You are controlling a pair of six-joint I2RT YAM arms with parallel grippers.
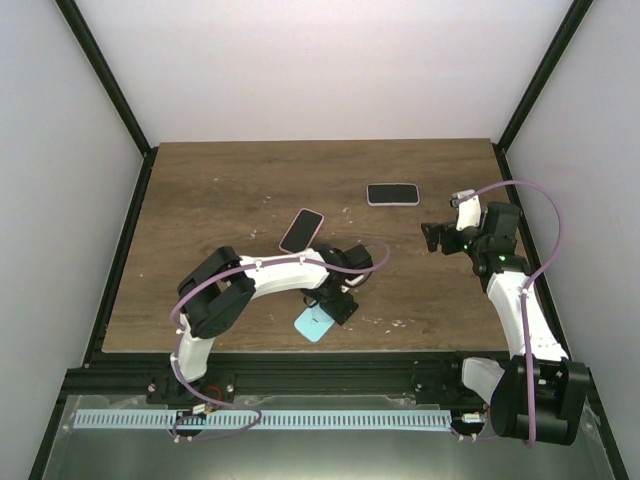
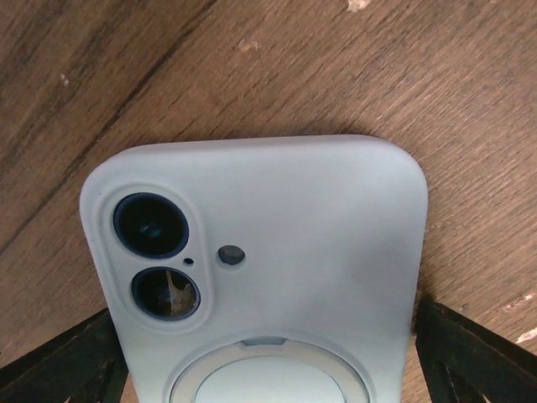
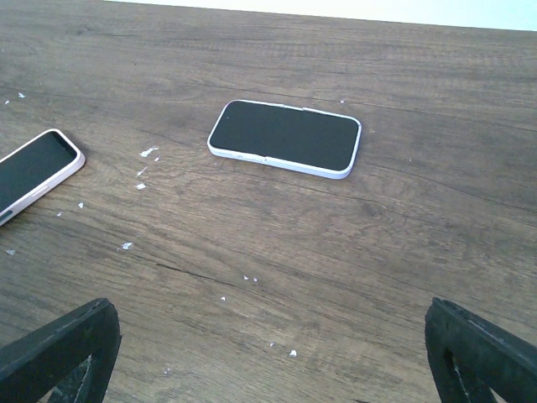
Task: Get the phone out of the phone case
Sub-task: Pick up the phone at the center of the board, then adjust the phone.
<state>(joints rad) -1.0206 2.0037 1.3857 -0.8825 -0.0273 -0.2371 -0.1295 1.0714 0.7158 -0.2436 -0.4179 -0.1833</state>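
Because the case (image 2: 277,243) sits back-up at the table's (image 1: 200,200) 6 o'clock, close to the near edge, the plainest risk is a shove that slides it off that edge. The left gripper (image 1: 332,306) hangs right over it with its fingers (image 2: 474,353) spread wide, one along each long side of the case. Whether they pinch it or merely flank it, I cannot tell. If they only flank it, a lift brings up nothing. If they close on the soft shell alone, it probably flexes and squirts out sideways.

Whether a phone sits inside is also unclear. The upper camera hole (image 2: 151,225) looks like dark glass, while the lower one shows something brownish, perhaps wood. If a phone is in there, it is screen-down, and dragging it over the speckled wood could scratch it.

The pink phone (image 1: 301,231) lies screen-up at 12 o'clock of the case, just beside the left arm (image 1: 280,272), so a swing of that arm could knock it. The white phone (image 1: 392,194) lies at 2 o'clock, well apart from the case. The right gripper (image 1: 437,238) hovers at 3 o'clock, gaping and empty, with the white phone at its 11 o'clock. A careless drop there would nudge that phone.
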